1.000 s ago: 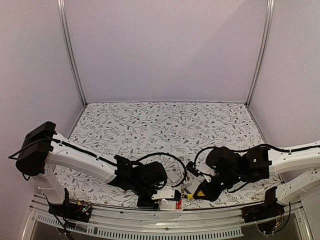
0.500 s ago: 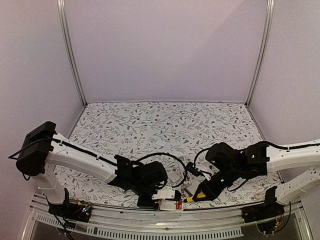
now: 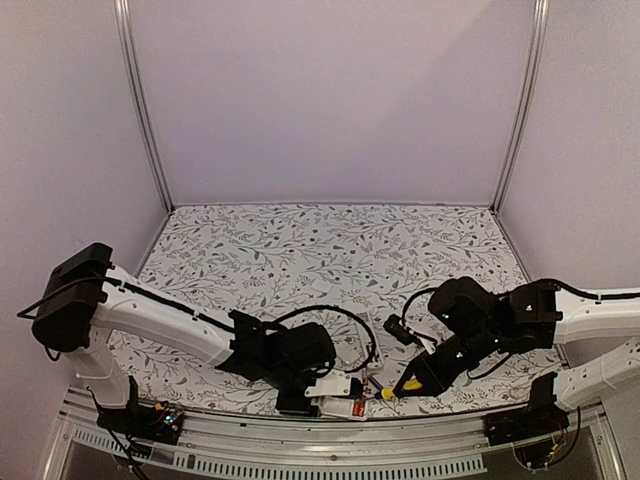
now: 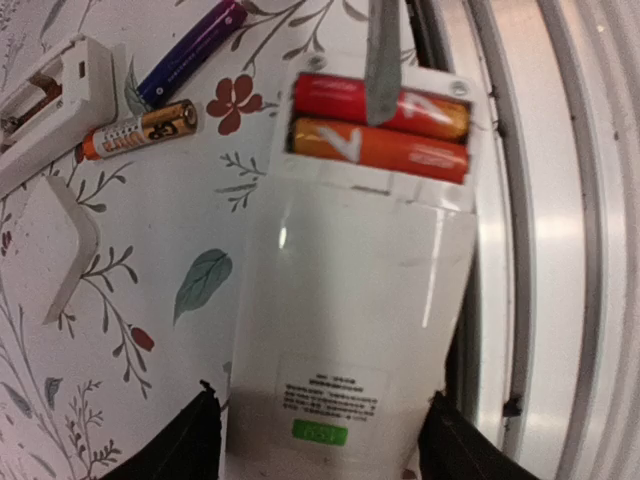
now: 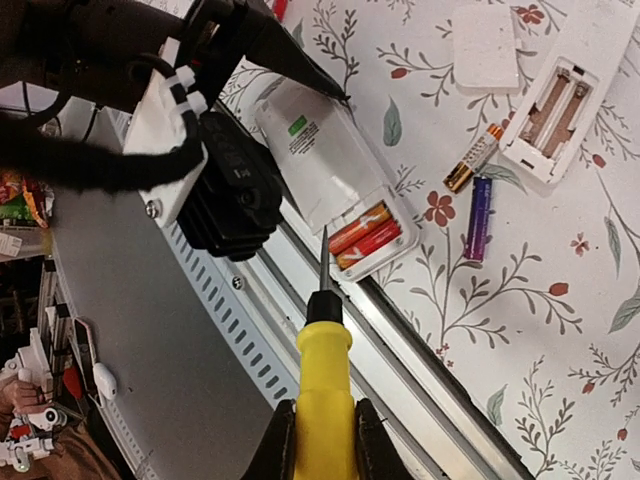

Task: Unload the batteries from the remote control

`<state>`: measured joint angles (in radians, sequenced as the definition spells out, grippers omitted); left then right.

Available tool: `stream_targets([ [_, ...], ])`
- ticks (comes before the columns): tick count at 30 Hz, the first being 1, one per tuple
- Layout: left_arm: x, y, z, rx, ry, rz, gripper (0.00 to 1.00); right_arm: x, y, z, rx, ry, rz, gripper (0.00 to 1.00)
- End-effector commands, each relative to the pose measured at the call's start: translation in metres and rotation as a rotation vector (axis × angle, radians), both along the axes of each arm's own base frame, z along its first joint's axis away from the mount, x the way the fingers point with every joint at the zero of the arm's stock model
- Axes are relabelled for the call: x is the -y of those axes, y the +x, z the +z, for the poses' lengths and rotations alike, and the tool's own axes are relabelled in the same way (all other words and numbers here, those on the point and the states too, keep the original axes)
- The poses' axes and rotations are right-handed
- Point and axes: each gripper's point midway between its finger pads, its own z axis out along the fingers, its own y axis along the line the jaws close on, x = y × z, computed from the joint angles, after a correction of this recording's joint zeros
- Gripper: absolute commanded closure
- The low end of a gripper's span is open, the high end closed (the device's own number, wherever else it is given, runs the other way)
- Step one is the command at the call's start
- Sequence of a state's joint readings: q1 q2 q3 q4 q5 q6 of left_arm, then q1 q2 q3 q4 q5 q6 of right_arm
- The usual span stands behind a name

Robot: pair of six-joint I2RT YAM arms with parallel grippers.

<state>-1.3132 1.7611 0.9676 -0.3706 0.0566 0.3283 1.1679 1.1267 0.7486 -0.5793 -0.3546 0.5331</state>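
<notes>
My left gripper (image 4: 325, 440) is opening around a white remote control (image 4: 350, 300), one black finger on each long side. The remote's compartment is open, and two batteries lie in it side by side: a red one (image 4: 430, 115) and an orange one (image 4: 380, 150). My right gripper (image 5: 320, 440) is shut on a yellow-handled screwdriver (image 5: 322, 380). The screwdriver's blade (image 4: 380, 60) reaches over the red battery. In the top view the remote (image 3: 340, 390) sits at the table's front edge, with the right gripper (image 3: 425, 375) just to its right.
A purple battery (image 5: 478, 218) and an orange-and-gold battery (image 5: 473, 160) lie loose on the floral mat. Beside them lie a second white remote (image 5: 565, 85) with an empty bay and a loose white cover (image 5: 485, 48). The metal front rail (image 4: 560, 250) runs beside the first remote.
The right arm has risen a little, carrying the screwdriver with it. The left arm and the remote have barely moved.
</notes>
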Motion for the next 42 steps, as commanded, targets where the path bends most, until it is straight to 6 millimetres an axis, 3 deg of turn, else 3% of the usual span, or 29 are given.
stream_targets([
  [1,-0.055,0.07,-0.03,0.297,0.214,0.17,0.27,0.007,0.028,0.007,0.113,-0.047,-0.111,1.0],
  [8,-0.06,0.086,-0.011,0.388,0.169,0.211,0.2,0.006,0.036,0.023,0.171,-0.029,-0.118,1.0],
  [14,-0.052,0.1,-0.002,0.371,0.111,0.285,0.2,0.013,0.036,0.014,0.152,-0.11,-0.128,1.0],
  [17,-0.05,0.111,0.013,0.361,0.061,0.361,0.21,0.01,0.033,0.015,0.123,-0.107,-0.127,1.0],
  [23,-0.032,0.114,0.064,0.166,-0.181,0.548,0.22,0.009,0.026,0.006,0.082,-0.184,-0.157,1.0],
  [28,0.0,0.086,0.088,-0.156,-0.321,0.654,0.17,0.005,0.018,0.002,0.058,-0.212,-0.17,1.0],
  [32,0.009,0.069,0.075,-0.273,-0.283,0.712,0.01,0.0,0.017,0.002,0.061,-0.226,-0.176,1.0],
  [42,0.008,0.06,0.048,-0.214,-0.204,0.727,0.0,-0.008,0.018,-0.006,0.068,-0.269,-0.178,1.0],
])
